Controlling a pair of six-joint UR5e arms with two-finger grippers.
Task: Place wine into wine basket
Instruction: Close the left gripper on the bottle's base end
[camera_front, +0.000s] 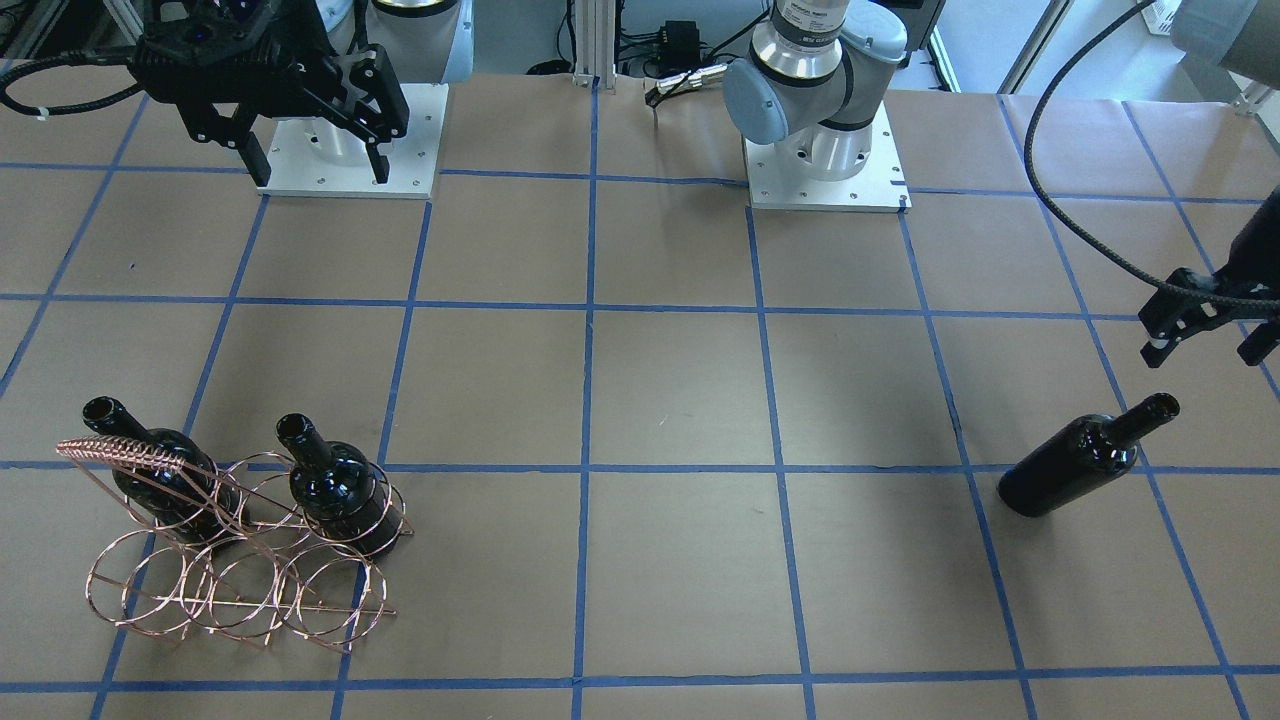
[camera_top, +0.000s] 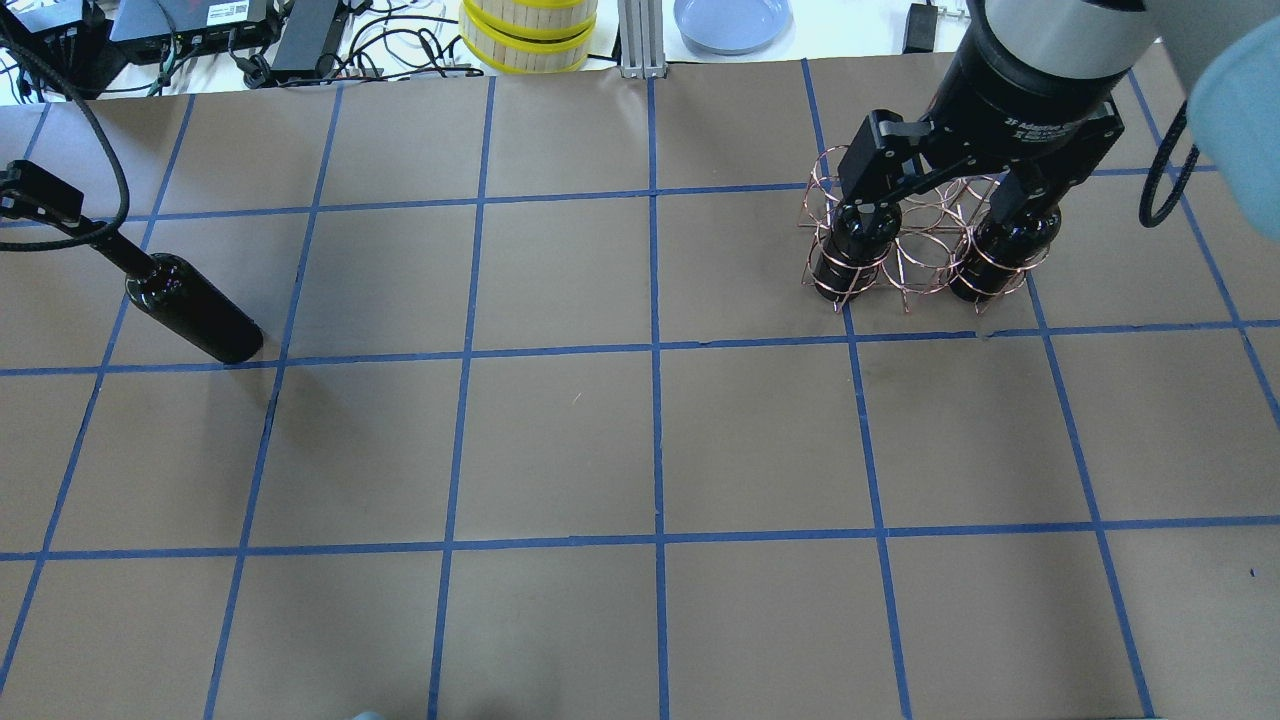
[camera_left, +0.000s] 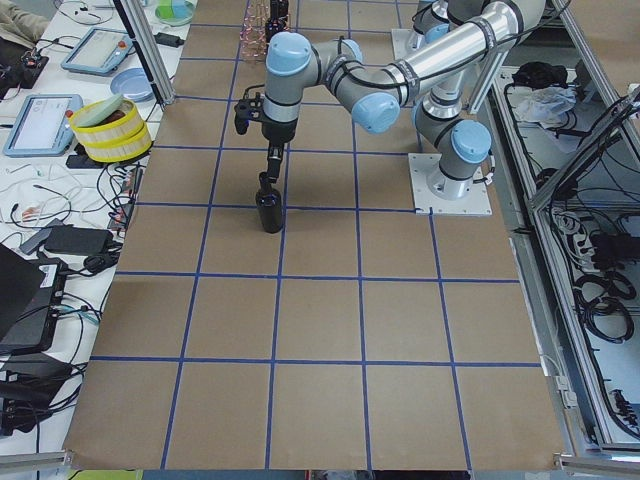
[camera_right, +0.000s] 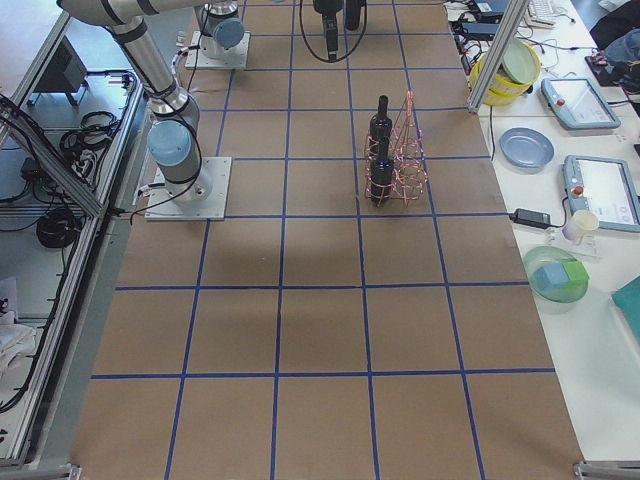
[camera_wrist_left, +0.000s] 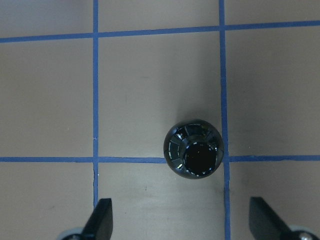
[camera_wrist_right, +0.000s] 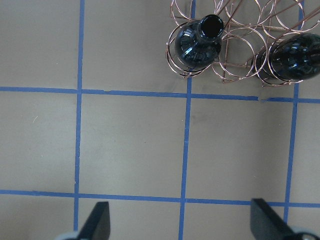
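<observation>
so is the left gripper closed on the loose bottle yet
No, the left gripper is open in the left wrist view, its jaws wide apart and not touching the wine bottle standing below.

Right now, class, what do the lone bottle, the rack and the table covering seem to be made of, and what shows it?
The lone bottle is probably dark glass with a glossy finish, as it shows sharp bright reflections. The rack looks like thin metal wire, shiny and copper-coloured, bent into rings. The table covering seems to be matt brown paper, flat and without glare.
</observation>
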